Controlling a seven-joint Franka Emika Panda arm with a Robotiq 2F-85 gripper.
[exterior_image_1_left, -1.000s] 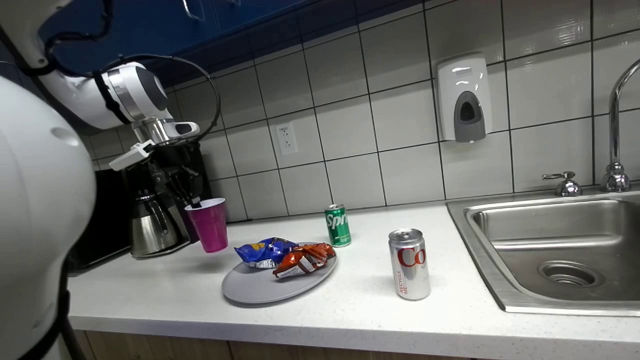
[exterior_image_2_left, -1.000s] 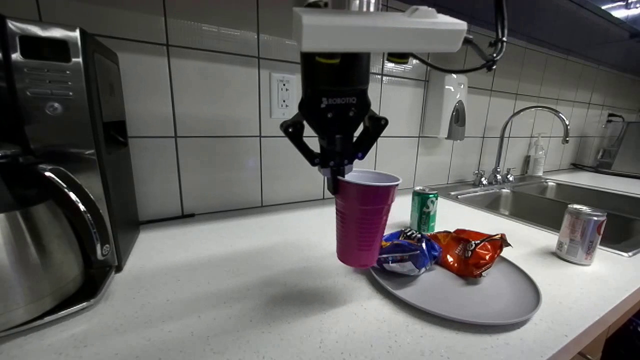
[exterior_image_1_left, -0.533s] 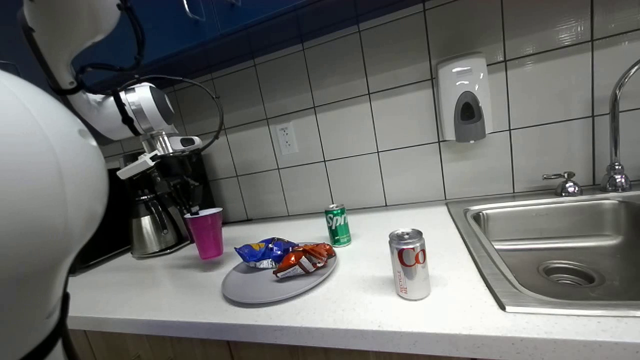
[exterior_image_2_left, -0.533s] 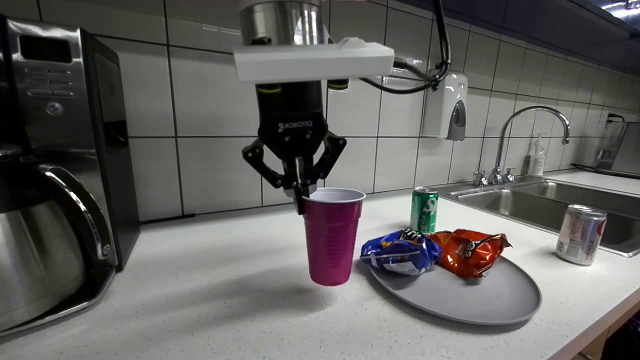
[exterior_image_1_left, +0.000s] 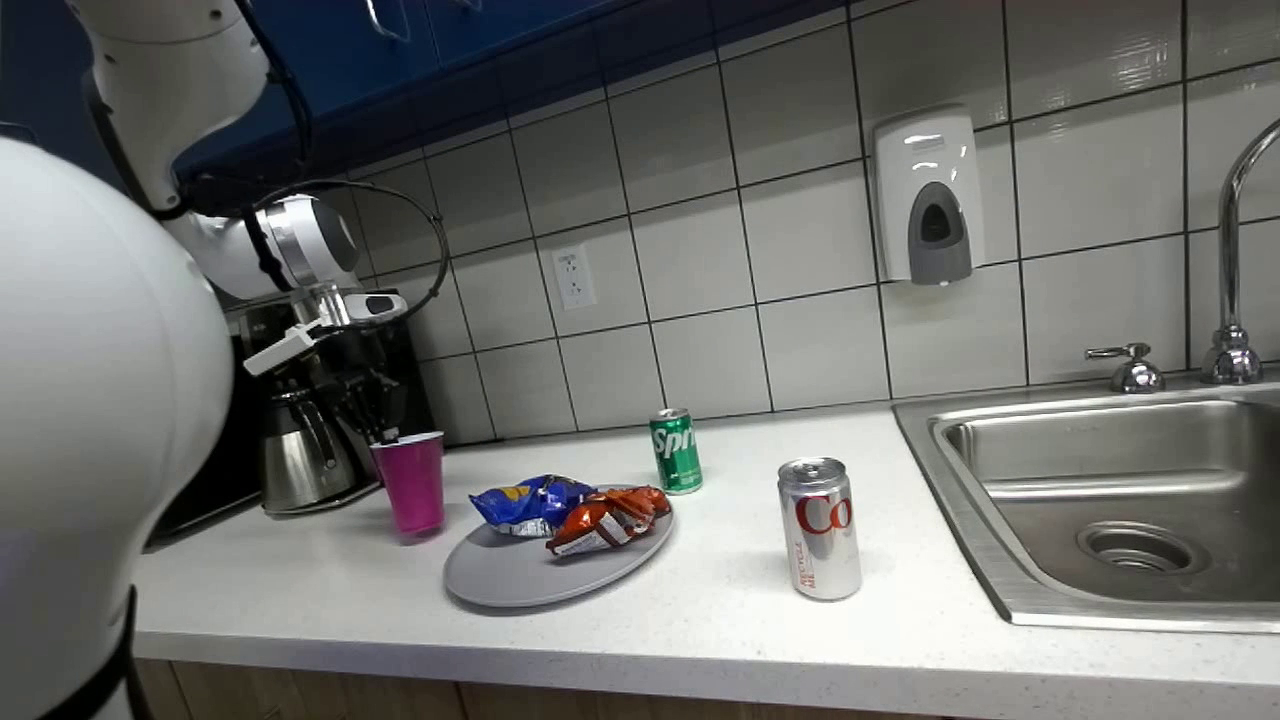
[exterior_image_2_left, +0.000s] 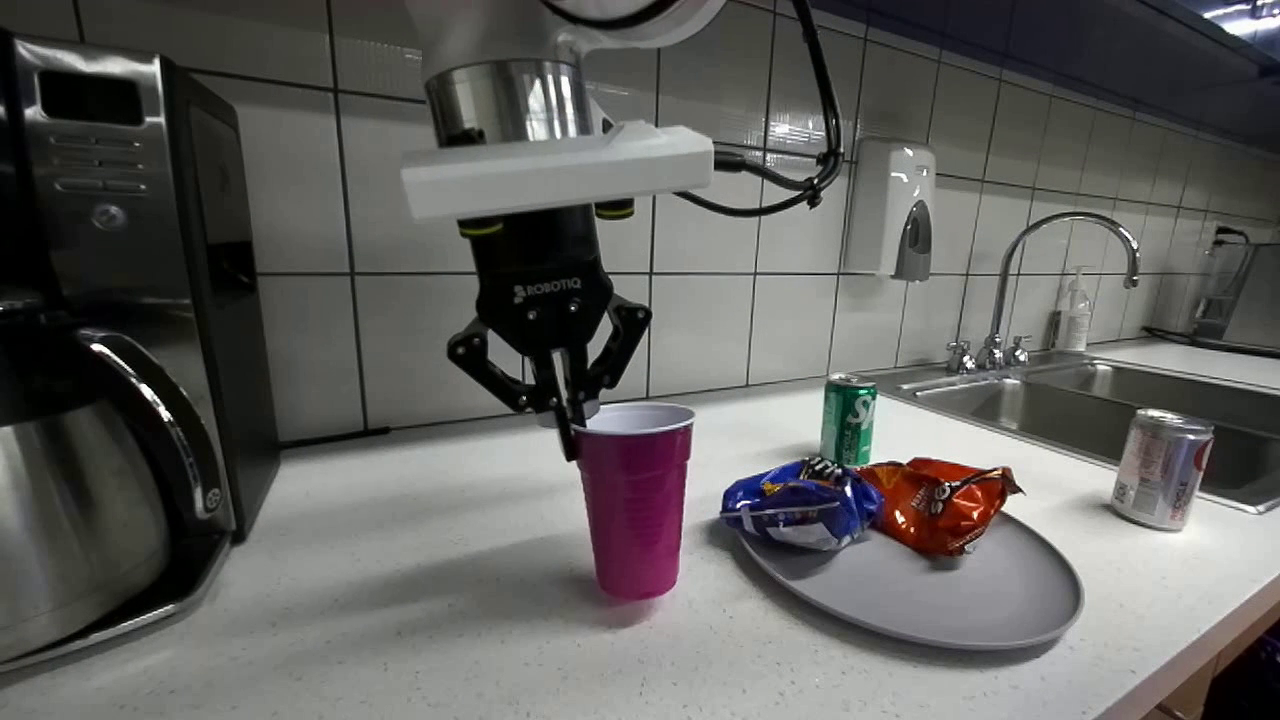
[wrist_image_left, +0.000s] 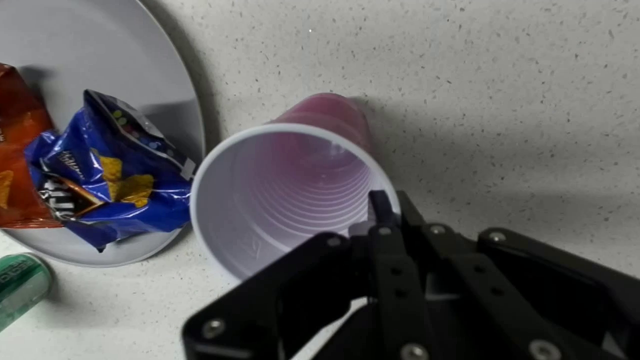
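Note:
My gripper (exterior_image_2_left: 574, 432) is shut on the rim of a magenta plastic cup (exterior_image_2_left: 637, 515), white inside. In the wrist view the gripper (wrist_image_left: 392, 207) has one finger inside the cup (wrist_image_left: 300, 185) and one outside its wall. The cup is roughly upright, its base just over or on the white counter (exterior_image_2_left: 400, 650); I cannot tell whether it touches. In an exterior view the cup (exterior_image_1_left: 410, 490) is between the coffee maker and the grey plate (exterior_image_1_left: 520, 585). The plate bears a blue chip bag (exterior_image_2_left: 800, 505) and an orange chip bag (exterior_image_2_left: 940, 505).
A green Sprite can (exterior_image_1_left: 676, 452) stands behind the plate. A silver Coke can (exterior_image_1_left: 818, 530) stands nearer the steel sink (exterior_image_1_left: 960, 520). A coffee maker (exterior_image_2_left: 200, 300) with a steel carafe (exterior_image_2_left: 80, 510) is on the cup's other side. A tiled wall (exterior_image_2_left: 430, 340) runs behind.
My gripper has lowered the cup towards the counter and moved it away from the plate, towards the coffee maker. The gripper stays shut on the rim. The bags, plate and cans have not moved.

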